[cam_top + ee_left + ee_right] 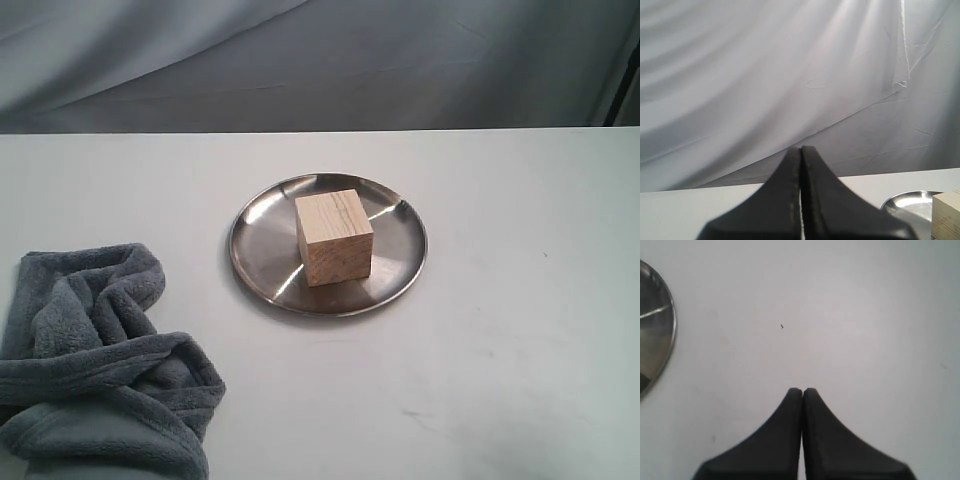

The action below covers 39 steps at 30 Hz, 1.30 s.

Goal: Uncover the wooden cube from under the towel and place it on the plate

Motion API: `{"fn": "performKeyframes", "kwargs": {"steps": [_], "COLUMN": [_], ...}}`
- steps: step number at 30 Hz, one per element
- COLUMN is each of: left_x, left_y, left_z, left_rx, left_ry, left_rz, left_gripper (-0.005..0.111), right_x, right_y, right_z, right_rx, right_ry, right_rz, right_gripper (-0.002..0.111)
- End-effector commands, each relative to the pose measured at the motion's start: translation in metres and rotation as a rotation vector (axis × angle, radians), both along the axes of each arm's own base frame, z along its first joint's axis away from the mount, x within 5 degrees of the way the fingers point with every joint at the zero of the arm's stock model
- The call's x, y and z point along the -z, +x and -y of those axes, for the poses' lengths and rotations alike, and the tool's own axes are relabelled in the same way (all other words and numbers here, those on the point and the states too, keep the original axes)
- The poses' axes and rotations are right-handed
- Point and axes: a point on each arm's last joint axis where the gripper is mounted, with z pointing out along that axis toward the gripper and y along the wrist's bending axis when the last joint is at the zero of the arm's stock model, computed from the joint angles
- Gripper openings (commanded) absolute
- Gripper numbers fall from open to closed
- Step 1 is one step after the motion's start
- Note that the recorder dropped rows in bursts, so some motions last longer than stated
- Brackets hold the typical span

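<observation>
Towel (95,360): crumpled in a thick grey heap at the near left edge of the table (500,380), well apart from the plate (265,235); hides nothing that shows.
Table: white and flat, with faint scuffs on the near right part.
Left gripper (801,150): black jaws closed tight together, gripping nothing; aimed level over the table toward the backdrop (790,75), with a slice of plate and the wooden cube (946,217) at the edge of its view; not visible in the exterior view.
Right gripper (802,390): jaws likewise pressed together and empty; looks down at a slant on bare table, the plate rim off to one side and apart from it; also absent from the exterior view.
Plate: round steel dish in mid-table, flat on the surface, rim free all round.
Wooden cube: on the plate, about central, flat on its base, turned a little, clear of the rim, touched by neither gripper.
Backdrop: grey cloth in loose folds behind the far table edge.
Done, by the look of it: cube uncovered, towel set aside, cube placed on the plate and released.
Left to do: nothing of the task itself, so far as can be judged.
</observation>
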Motion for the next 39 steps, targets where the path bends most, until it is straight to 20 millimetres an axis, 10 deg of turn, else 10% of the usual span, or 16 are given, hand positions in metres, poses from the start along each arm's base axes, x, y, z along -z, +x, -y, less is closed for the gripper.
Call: {"fn": "performKeyframes", "kwargs": {"steps": [1,12,23,30,39], "left_x": [0.0,0.0,0.0,0.0,0.0], "left_y": [0.0,0.0,0.0,0.0,0.0], "left_z": [0.0,0.0,0.0,0.0,0.0], "left_rx": [0.001,0.001,0.001,0.003,0.003], "left_ry": [-0.006,-0.006,-0.006,-0.006,-0.006], "left_rz": [0.007,0.007,0.007,0.011,0.011], "left_gripper": [0.0,0.0,0.0,0.0,0.0], "right_x": [-0.023,-0.06,-0.052,-0.05,-0.022], "right_y": [-0.035,-0.143,-0.272,-0.279,-0.239], "right_z": [-0.002,-0.009,-0.018,-0.017,-0.014], "right_rx": [0.002,-0.007,0.007,0.02,0.009], "right_ry": [-0.009,-0.068,-0.131,-0.14,-0.192], "right_rz": [0.161,0.573,1.023,0.984,1.092], "right_gripper": [0.0,0.0,0.0,0.0,0.0]}}
